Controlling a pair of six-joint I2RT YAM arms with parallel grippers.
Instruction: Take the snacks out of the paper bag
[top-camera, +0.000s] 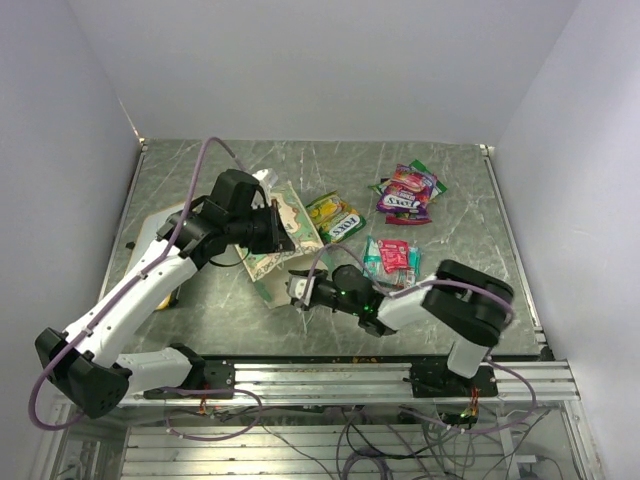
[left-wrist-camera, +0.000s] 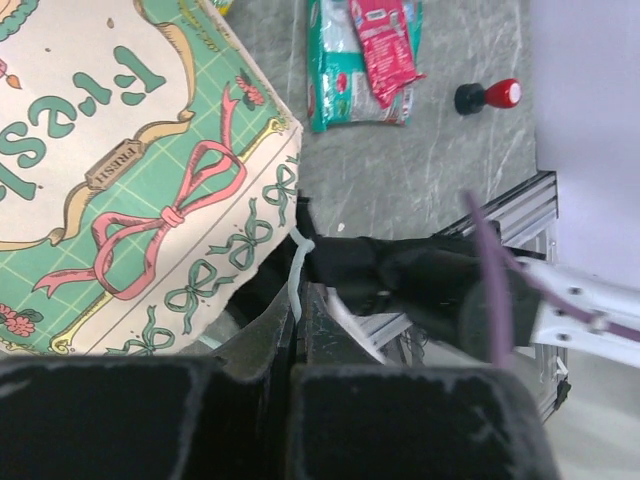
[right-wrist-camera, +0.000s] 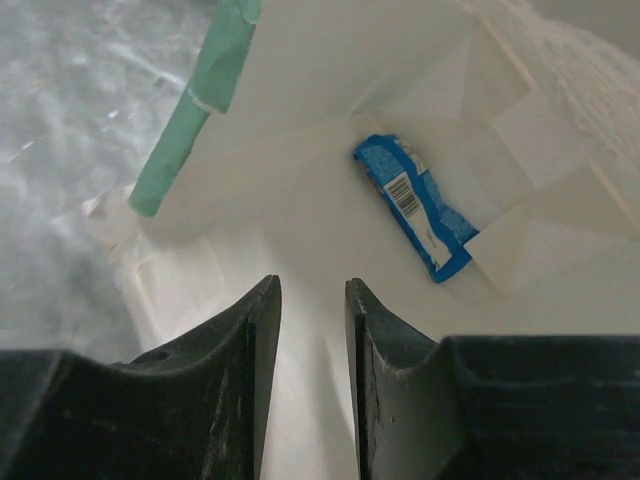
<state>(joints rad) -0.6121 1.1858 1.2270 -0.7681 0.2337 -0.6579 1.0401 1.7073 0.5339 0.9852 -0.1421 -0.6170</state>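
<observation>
left claw (left-wrist-camera: 298, 310) clamped on the paper bag (left-wrist-camera: 150, 150) rim; right claw (right-wrist-camera: 312, 300), narrowly parted and empty, inside its mouth facing a blue packet (right-wrist-camera: 415, 205); other packets (top-camera: 390, 260) lie on the desk (top-camera: 330, 165) beyond.

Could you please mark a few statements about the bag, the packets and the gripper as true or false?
1. A blue packet lies inside the paper bag. True.
2. The right gripper is clamped on that packet. False: it is open, empty and short of the packet.
3. The teal-red packet lies on the table, outside the bag. True.
4. The red-topped button sits inside the bag. False: it is on the table near the teal-red packet.
</observation>
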